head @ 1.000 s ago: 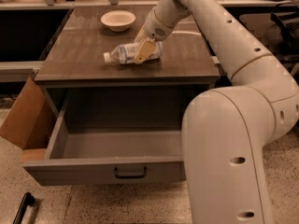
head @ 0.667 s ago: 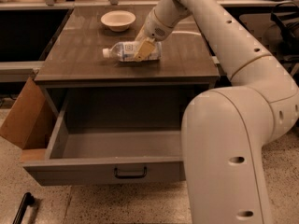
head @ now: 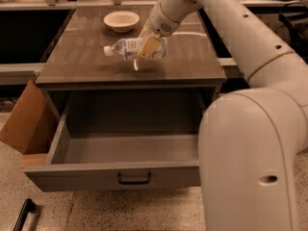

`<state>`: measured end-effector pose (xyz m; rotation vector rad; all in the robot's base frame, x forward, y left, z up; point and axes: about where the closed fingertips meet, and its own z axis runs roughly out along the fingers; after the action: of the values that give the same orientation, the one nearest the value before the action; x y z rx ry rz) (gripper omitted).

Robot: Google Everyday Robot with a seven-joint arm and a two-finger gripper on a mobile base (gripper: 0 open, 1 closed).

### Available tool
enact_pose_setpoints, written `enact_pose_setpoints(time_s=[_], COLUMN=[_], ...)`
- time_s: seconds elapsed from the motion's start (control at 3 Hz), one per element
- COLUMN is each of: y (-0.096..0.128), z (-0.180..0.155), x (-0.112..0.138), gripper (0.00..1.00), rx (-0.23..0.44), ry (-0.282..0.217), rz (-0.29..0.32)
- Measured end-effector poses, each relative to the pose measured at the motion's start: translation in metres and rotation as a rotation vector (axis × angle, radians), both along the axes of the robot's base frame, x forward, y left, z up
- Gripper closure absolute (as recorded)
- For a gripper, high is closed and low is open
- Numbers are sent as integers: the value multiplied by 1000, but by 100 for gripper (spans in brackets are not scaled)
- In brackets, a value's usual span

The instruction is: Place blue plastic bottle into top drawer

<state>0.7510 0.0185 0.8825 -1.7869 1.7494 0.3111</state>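
1. Holding the bottle (head: 126, 48) in my gripper (head: 148, 47), clamped across its base end; it lies level, cap pointing left, just above the table (head: 192, 64), nearer than the bowl (head: 121, 20).
2. I judge it light, thin-walled and slick; best squeezed gently, mid-body.
3. Drawer (head: 110, 174) stands open below, nearer.

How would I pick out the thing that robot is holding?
Find the brown-topped cabinet with the open grey drawer. Just above its top, the pincer grips a clear plastic bottle held sideways, white cap pointing left. Unlike the cream bowl behind it, it is see-through and labelled.
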Motion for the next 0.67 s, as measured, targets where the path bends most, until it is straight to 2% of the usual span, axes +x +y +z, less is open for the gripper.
enact_pose_setpoints(time_s=[0.33,0.67], y=[-6,-6], z=[33,44], x=[-25,-65], gripper=[100,100], rx=[30,79], ry=[-56,-42], rz=[-10,-38])
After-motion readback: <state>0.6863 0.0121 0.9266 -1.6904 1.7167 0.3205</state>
